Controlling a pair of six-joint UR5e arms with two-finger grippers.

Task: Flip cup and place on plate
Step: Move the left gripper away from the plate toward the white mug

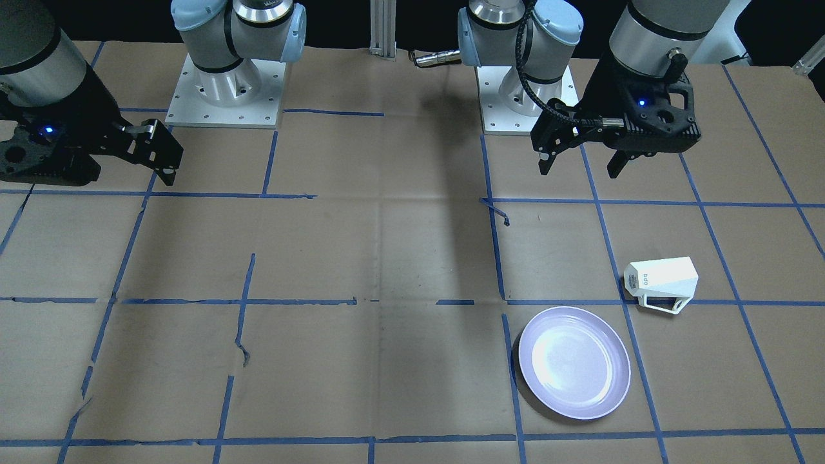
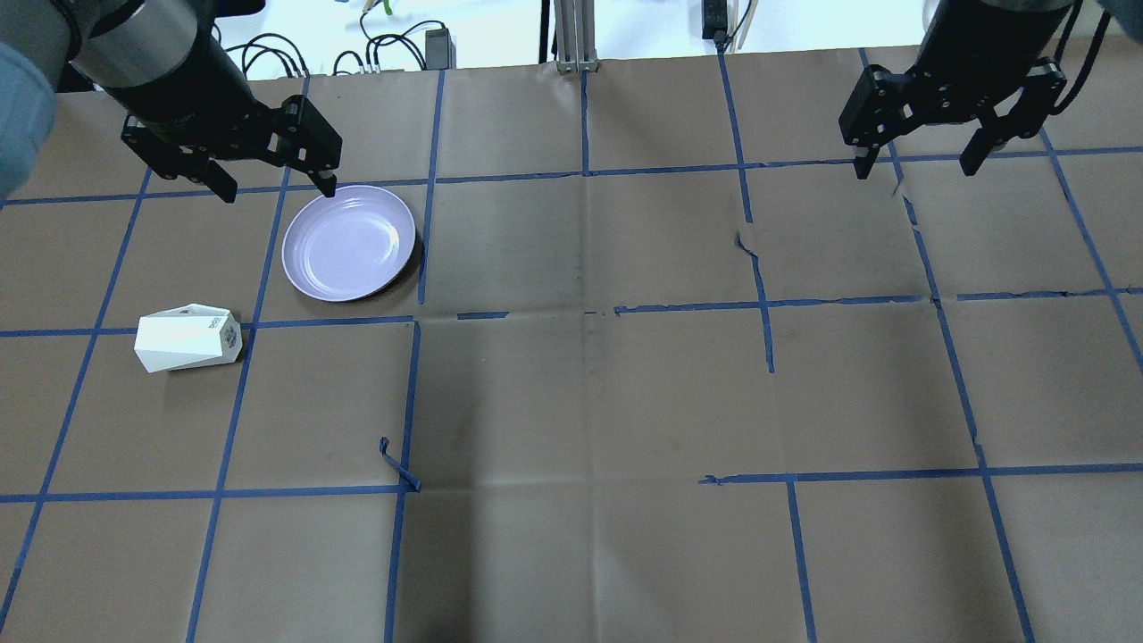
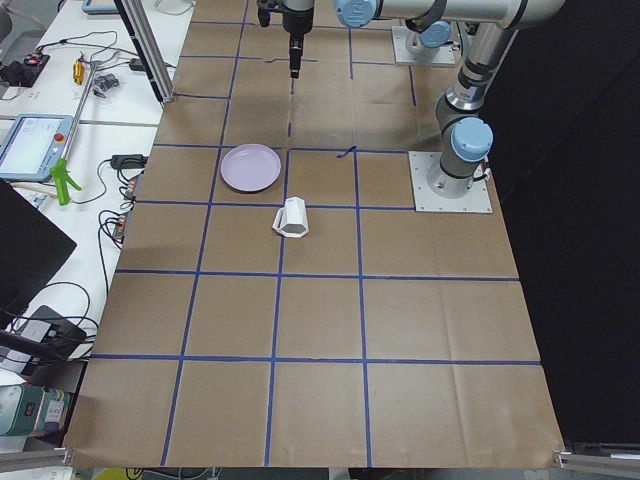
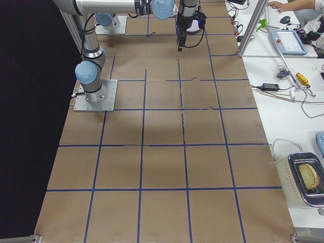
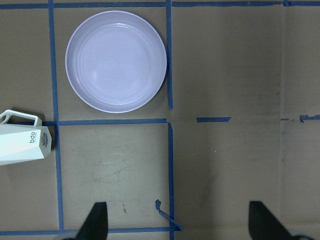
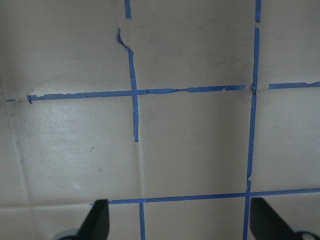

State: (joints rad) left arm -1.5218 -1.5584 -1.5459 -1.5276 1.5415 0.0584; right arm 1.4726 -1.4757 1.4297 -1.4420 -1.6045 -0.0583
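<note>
The cup [image 1: 660, 282] lies on its side on the brown paper-covered table [image 1: 387, 258], on the robot's left half. Its flat base with the small dark print faces the table's middle and its mouth faces outward. Its loop handle [image 1: 664, 304] points away from the robot and rests over a blue tape line [image 1: 773, 303]. The plate [image 1: 573, 362] sits flat and empty near the cup, a little farther from the robot and closer to the centre, and the two do not touch. The left gripper [image 1: 580, 169] hangs above the table, clear of both, with its jaws spread wide and nothing between them. Its wrist view looks straight down on the plate [image 5: 116, 61] and on the cup [image 5: 22, 145] at the view's left edge, with two dark fingertips [image 5: 97, 220] low in the picture. The right gripper [image 2: 915, 170] hangs over the other half of the table, well apart from cup and plate. It too is fully spread and holds nothing, with only taped paper below it.
</note>
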